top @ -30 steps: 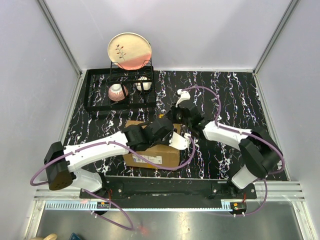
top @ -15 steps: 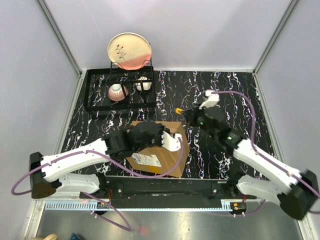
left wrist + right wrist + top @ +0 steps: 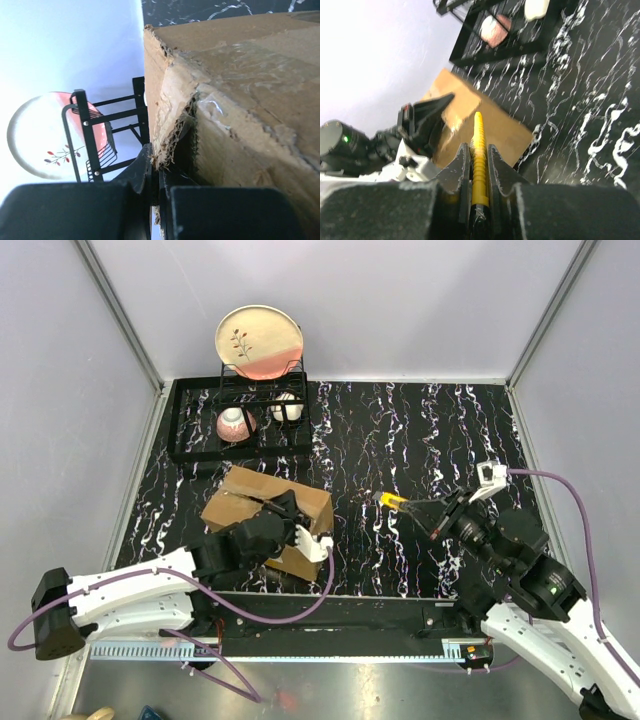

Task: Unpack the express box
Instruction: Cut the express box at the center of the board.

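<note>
The express box (image 3: 252, 496) is a brown cardboard carton sitting askew at the near left of the black marble table (image 3: 420, 430). My left gripper (image 3: 290, 506) lies over its right side. In the left wrist view the carton (image 3: 240, 90) fills the right half, its tape seam torn, and my left gripper (image 3: 156, 167) is shut on a ragged flap edge. My right gripper (image 3: 432, 512) hovers to the right of the box, well apart from it. It is shut on a yellow ridged cutter (image 3: 479, 150) whose tip (image 3: 390, 501) points toward the box (image 3: 495, 125).
A black dish rack (image 3: 190, 420) stands at the back left, holding an upright pink-and-cream plate (image 3: 259, 340), a pink bowl (image 3: 235, 424) and a white cup (image 3: 288, 408). Grey walls close in the left, right and back sides. The arm bases sit on the near rail (image 3: 330, 610).
My left gripper has shut on the flap and dragged the box left, turning it. My right arm has drawn back to the right with the yellow cutter.
</note>
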Controlling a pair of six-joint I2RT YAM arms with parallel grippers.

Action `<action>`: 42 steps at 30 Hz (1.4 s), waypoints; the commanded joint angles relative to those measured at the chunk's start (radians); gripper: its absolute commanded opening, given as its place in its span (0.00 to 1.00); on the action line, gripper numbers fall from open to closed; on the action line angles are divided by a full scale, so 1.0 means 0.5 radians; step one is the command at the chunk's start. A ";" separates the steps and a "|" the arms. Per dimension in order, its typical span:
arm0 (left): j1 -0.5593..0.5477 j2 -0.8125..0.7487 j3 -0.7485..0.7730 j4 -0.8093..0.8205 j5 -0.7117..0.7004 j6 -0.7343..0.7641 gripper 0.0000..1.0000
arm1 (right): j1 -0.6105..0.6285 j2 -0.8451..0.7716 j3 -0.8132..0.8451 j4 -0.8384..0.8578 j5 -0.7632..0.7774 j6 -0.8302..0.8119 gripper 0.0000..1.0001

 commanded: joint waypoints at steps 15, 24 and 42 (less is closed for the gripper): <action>-0.012 -0.191 0.022 0.861 0.059 0.036 0.00 | 0.008 -0.265 -0.578 0.596 -0.473 0.359 0.00; -0.036 -0.145 0.178 0.854 0.240 -0.053 0.00 | 0.011 -0.405 -0.562 0.838 -0.657 0.120 0.00; 0.136 -0.034 1.078 -0.644 1.488 -1.087 0.00 | 0.008 -0.489 0.020 0.170 -0.930 -1.264 0.00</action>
